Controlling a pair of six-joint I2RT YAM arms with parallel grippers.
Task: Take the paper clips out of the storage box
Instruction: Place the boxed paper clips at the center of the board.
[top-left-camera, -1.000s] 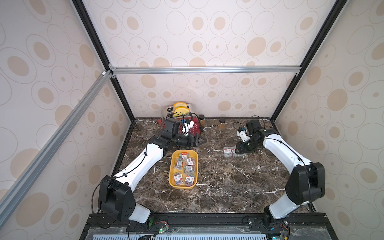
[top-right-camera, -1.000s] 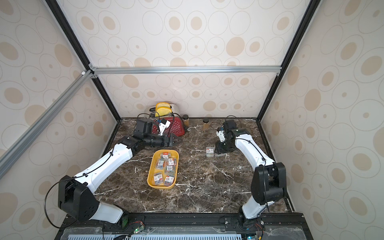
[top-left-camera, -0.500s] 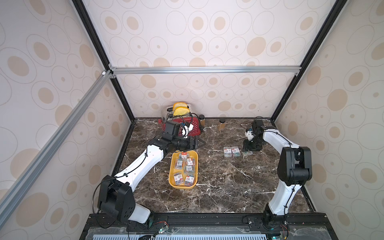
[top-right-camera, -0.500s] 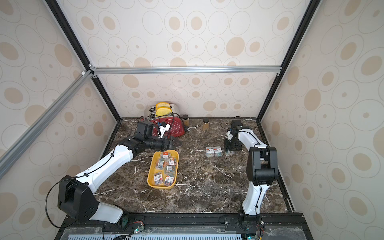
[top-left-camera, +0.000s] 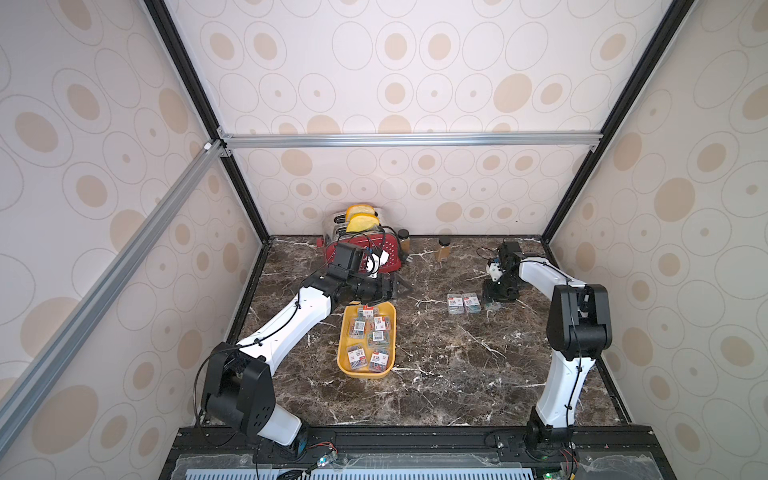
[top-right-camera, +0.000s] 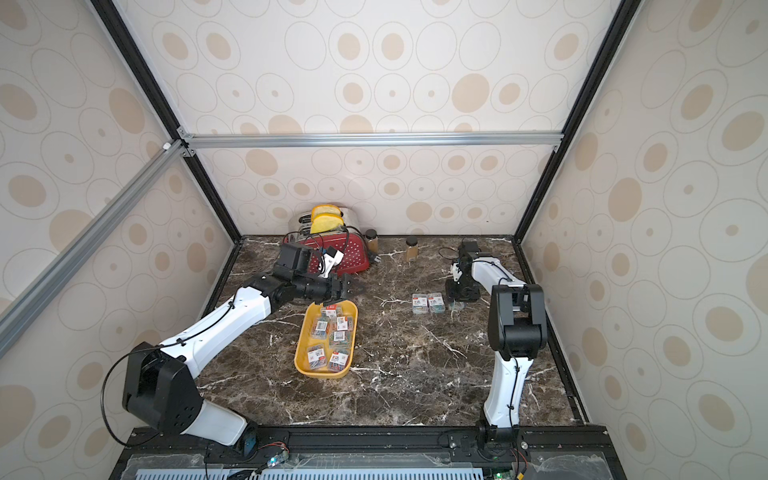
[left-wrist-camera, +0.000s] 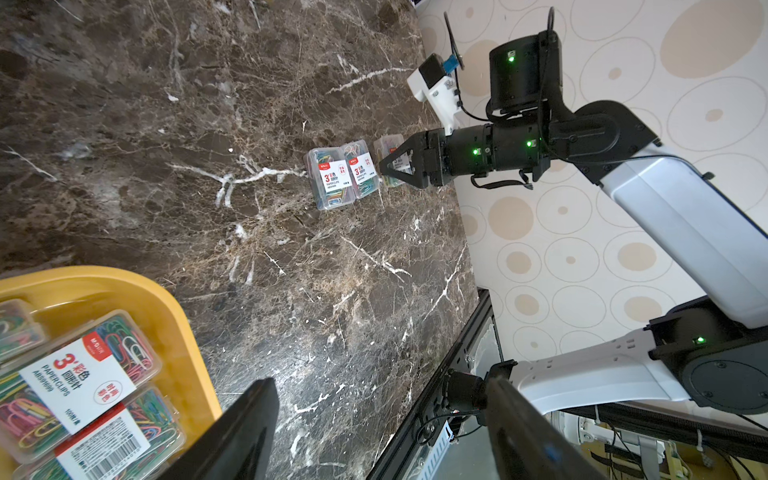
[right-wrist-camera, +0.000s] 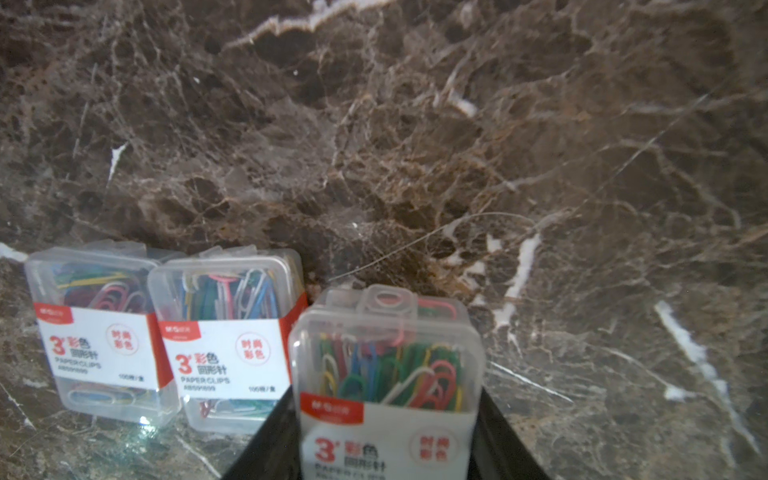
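Paper clips case (right-wrist-camera: 388, 365) in right tool (left-wrist-camera: 384, 169), plain only from wrist views.

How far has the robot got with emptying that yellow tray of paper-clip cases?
Done: two cases lie side by side on the marble. In hand: the right hand grips a third case just beside them. To do: about six cases sit in the yellow tray, and the left hand is open and empty near its far end. Roughly a third through.
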